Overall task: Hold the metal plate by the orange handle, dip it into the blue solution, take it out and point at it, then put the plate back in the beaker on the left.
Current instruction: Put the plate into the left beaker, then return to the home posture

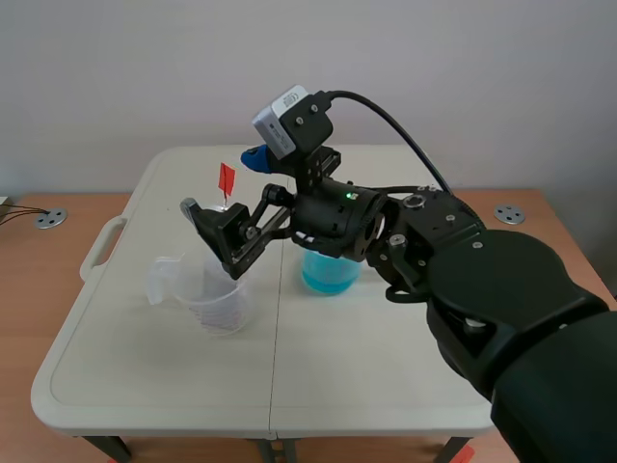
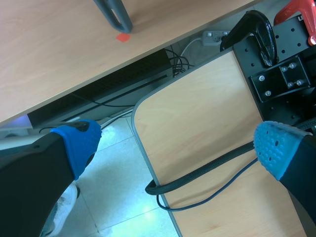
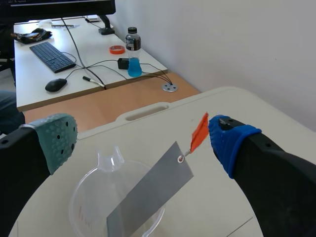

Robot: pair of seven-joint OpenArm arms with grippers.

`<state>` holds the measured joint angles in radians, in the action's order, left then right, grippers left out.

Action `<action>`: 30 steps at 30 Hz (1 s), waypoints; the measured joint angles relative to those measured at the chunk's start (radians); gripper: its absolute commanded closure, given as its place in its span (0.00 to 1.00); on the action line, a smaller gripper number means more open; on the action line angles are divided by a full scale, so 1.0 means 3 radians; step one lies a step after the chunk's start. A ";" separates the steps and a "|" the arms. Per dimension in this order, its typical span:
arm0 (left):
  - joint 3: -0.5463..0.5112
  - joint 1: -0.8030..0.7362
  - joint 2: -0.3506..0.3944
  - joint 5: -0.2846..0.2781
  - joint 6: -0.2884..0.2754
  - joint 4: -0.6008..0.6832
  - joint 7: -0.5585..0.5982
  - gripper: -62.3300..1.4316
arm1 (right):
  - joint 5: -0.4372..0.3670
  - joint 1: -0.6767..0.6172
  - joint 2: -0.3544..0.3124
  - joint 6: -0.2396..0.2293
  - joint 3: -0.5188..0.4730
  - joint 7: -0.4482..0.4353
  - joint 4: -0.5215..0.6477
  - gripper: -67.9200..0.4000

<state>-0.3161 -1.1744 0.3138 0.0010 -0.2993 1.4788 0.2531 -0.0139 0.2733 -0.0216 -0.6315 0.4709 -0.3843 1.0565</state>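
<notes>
Left of scene centre: metal plate (image 3: 148, 190) tilted inside clear beaker (image 1: 227, 309), orange handle (image 3: 199, 132) uppermost. Right gripper (image 3: 143, 140) spread wide around orange handle, blue pad (image 3: 229, 140) just beside. Blue solution (image 1: 328, 275) mid-frame. Left gripper (image 2: 176, 145) likewise spread, empty.

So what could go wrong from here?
The orange handle sits at one side of the open hand, not centred, so closing might nudge the plate instead of gripping it. The plate leans in a clear beaker, which could tip. The arm hangs over the blue beaker and might bump it.
</notes>
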 measured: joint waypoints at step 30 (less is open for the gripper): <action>-0.0178 0.0603 0.0543 -0.0446 -0.0001 0.0932 0.0005 0.00 | -0.0703 -0.0874 -0.1148 0.0107 -0.0393 0.0169 0.1213 0.02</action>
<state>-0.3695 -0.9936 0.4767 -0.1329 -0.2996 1.7584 0.2546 -0.2249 0.0113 -0.3660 -0.5995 0.3531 -0.3336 1.4204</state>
